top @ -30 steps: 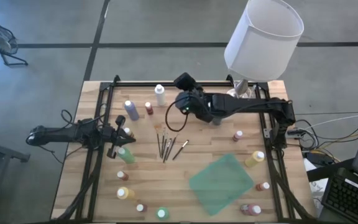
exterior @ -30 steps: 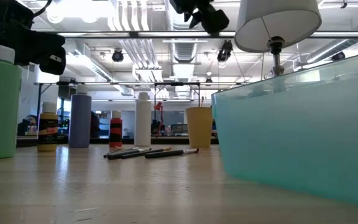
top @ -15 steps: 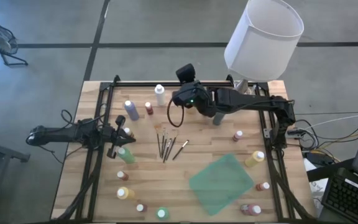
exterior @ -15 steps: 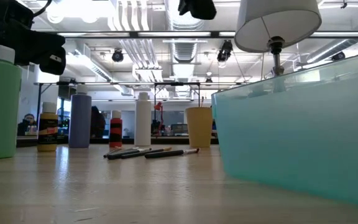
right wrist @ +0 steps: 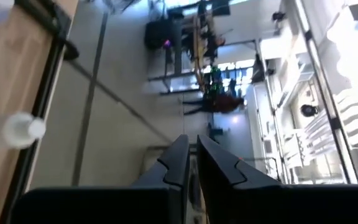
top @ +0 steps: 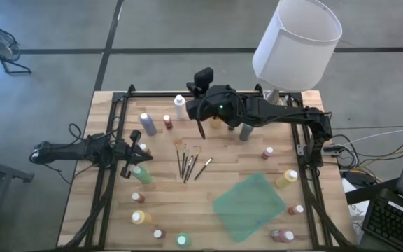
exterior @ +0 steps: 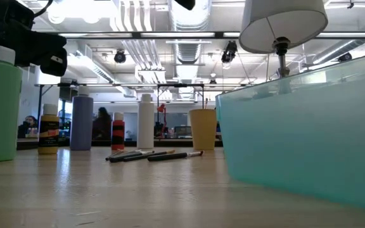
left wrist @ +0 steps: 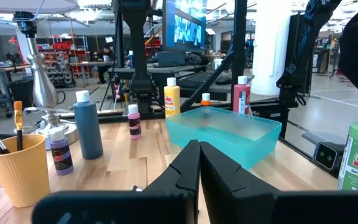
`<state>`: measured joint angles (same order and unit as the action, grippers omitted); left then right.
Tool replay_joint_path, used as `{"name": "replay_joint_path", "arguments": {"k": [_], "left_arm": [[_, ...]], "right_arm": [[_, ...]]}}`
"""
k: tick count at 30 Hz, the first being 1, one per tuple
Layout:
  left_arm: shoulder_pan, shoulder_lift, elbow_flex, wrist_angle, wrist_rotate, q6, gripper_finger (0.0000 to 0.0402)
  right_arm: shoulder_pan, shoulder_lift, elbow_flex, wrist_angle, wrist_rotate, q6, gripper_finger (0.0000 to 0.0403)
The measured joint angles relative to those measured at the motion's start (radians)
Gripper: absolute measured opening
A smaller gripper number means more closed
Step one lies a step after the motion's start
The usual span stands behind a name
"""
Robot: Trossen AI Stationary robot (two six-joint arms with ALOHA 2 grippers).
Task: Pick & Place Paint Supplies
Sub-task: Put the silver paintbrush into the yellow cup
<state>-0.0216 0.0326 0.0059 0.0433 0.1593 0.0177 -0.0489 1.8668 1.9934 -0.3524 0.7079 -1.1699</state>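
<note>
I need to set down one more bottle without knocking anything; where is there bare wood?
The widest bare wood lies between the brushes and the bottles along the right edge, behind the teal tray. A narrower strip runs between the tray and the front-left bottles. The back-left is crowded: bottles stand under the right gripper, and the left gripper hangs above the green bottle.

A wooden counter (top: 243,164) stands on grey concrete floor (top: 187,70) in a workshop lit by ceiling strip lights (exterior: 132,16), shelving and monitors (left wrist: 185,28) behind.
</note>
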Motion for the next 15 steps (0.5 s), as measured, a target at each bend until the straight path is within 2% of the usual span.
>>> {"name": "replay_joint_path", "arguments": {"k": [7,15], "left_arm": [[0.0,0.0,0.0,0.0,0.0,0.0,0.0014],[0.0,0.0,0.0,0.0,0.0,0.0,0.0014]], "right_arm": [[0.006,0.0,0.0,0.055,-0.023,-0.025,0.0037],[0.012,0.0,0.001,0.106,-0.178,0.31,0.0044]]}}
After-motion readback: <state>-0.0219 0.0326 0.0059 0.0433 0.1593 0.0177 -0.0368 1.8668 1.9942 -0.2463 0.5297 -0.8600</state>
